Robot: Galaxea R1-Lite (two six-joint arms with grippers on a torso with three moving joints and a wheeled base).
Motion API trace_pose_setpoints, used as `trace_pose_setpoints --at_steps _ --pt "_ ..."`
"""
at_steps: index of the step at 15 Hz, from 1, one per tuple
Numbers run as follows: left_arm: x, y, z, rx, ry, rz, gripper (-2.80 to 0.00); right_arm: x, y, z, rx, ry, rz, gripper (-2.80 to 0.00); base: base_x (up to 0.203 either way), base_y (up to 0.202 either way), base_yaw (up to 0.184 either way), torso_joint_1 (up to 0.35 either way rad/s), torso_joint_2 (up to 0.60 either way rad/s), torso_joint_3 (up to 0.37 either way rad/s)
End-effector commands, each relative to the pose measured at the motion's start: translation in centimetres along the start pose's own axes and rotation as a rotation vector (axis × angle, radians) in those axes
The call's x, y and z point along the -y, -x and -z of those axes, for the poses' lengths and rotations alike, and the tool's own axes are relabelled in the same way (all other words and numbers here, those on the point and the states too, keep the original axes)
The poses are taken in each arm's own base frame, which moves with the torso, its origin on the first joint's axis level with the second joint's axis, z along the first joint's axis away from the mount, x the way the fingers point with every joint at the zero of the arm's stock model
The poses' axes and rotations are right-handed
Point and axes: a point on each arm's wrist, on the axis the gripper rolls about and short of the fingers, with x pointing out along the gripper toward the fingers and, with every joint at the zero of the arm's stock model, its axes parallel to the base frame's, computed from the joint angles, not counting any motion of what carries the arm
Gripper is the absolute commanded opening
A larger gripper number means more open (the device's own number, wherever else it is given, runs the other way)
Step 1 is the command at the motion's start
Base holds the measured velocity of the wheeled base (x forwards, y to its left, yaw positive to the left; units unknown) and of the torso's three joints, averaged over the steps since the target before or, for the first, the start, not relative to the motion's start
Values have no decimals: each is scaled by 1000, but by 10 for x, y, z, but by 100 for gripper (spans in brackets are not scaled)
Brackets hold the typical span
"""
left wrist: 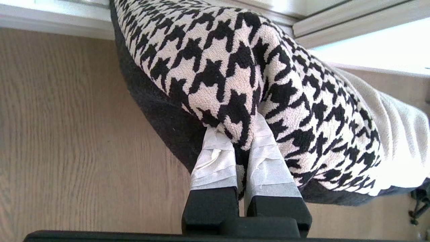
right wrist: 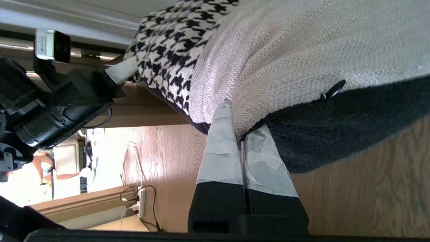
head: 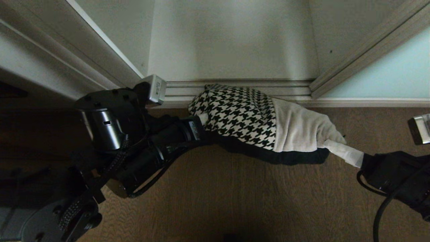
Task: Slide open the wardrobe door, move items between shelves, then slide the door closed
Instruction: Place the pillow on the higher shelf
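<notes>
The cushion [head: 242,111] hangs stretched between my two grippers, just above the wood floor and in front of the open wardrobe. Its houndstooth half [left wrist: 218,67] is on my left, its light-grey patch [right wrist: 285,50] on my right, and the black back faces down. My left gripper [head: 201,121] [left wrist: 238,127] is shut on a fold of houndstooth fabric at the left corner. My right gripper [head: 332,144] [right wrist: 242,119] is shut on the grey corner at the right. The sliding wardrobe door [head: 386,74] stands pushed to the right. A white shelf [head: 231,40] lies bare inside.
The ridged floor track [head: 242,90] runs right behind the cushion. A white-grey side panel [head: 67,57] slants along the left beside my left arm. Wood floor [head: 235,195] spreads below. A power strip with cables [right wrist: 141,201] lies on the floor behind me.
</notes>
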Motion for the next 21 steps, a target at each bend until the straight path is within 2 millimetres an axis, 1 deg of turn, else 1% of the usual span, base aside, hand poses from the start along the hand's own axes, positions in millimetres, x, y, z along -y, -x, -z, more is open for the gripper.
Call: trace_pose_setpoints --at_steps 1,3,9,12,15,21 --pt "-2 -3 3 -7 0 -13 -280 -1 0 -1 6 -14 -6 -280 -49 0 5 2 6 -1" --pt "-4 -6 10 -25 0 -19 -280 -1 0 -1 6 -17 -6 -280 0 0 0 0 0 0" --pt "-7 -11 11 -35 -15 -27 -280 0 -1 -1 4 -20 -4 -280 0 0 0 0 0 0" --pt "-7 -11 10 -37 -12 -29 -280 1 -1 0 0 -21 -4 -280 0 0 0 0 0 0" --pt "-6 -11 4 -17 -9 -28 -280 1 -1 1 -2 -23 -2 -280 0 0 0 1 2 46" --pt "-6 -6 -2 4 -6 -25 -280 1 -2 0 1 -22 -1 -280 0 0 0 3 3 196"
